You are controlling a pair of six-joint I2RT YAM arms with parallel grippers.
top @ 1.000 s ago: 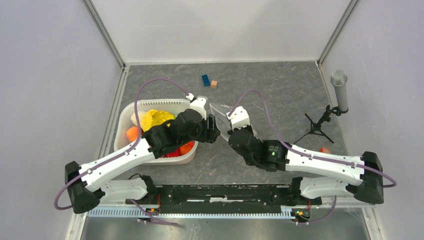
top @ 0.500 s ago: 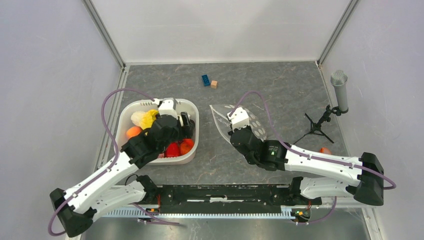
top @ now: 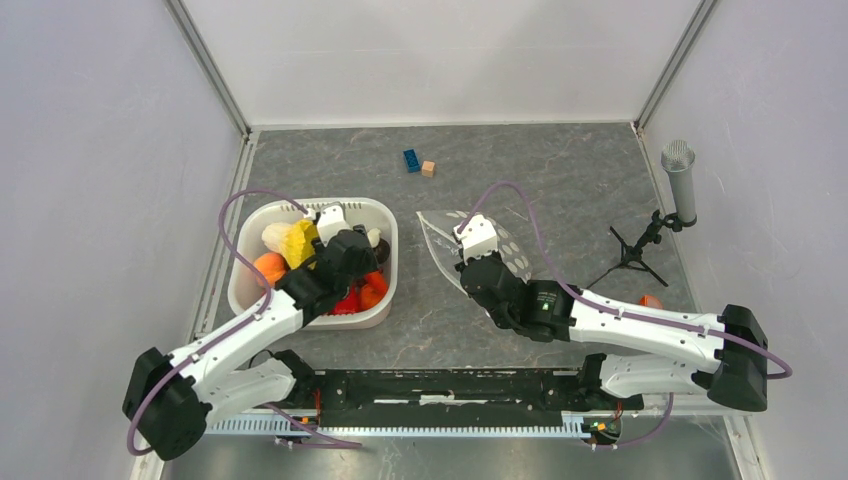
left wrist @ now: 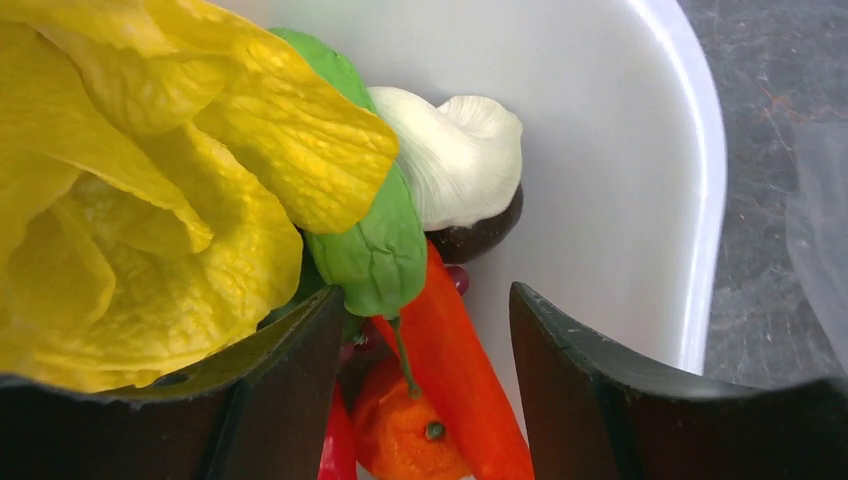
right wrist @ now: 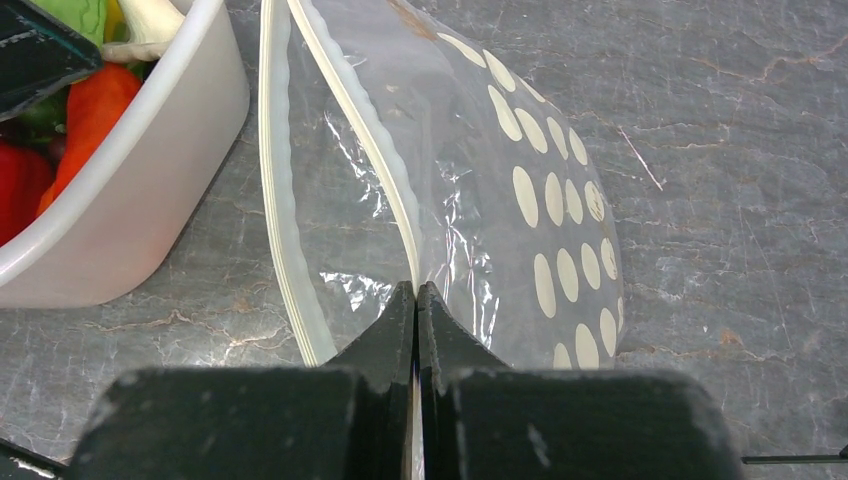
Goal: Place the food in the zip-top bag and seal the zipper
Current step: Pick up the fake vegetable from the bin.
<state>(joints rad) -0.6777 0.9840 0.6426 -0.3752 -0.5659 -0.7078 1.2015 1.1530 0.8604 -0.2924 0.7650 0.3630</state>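
Observation:
The food lies piled in a white basket (top: 310, 205): a crinkled yellow piece (left wrist: 150, 190), a green pepper (left wrist: 375, 250), a white and brown piece (left wrist: 460, 160), a long red pepper (left wrist: 460, 370) and an orange fruit (left wrist: 405, 440). My left gripper (left wrist: 425, 295) hangs open low over that pile, the red pepper lying between its fingers without being pinched. In the top view the left gripper (top: 365, 250) is at the basket's right side. The zip-top bag (right wrist: 520, 200) with white dots lies right of the basket. My right gripper (right wrist: 416, 288) is shut on its upper zipper (right wrist: 350, 110) strip, holding the mouth agape.
A blue brick (top: 411, 160) and a small wooden cube (top: 428, 168) lie at the back of the table. A microphone (top: 680, 180) on a black tripod (top: 630, 255) stands at the right. A small orange object (top: 651, 300) lies beside the right arm.
My left arm has swung left from the bag's mouth back to the basket, and its gripper now sits down among the food. The right gripper has kept its hold on the bag.

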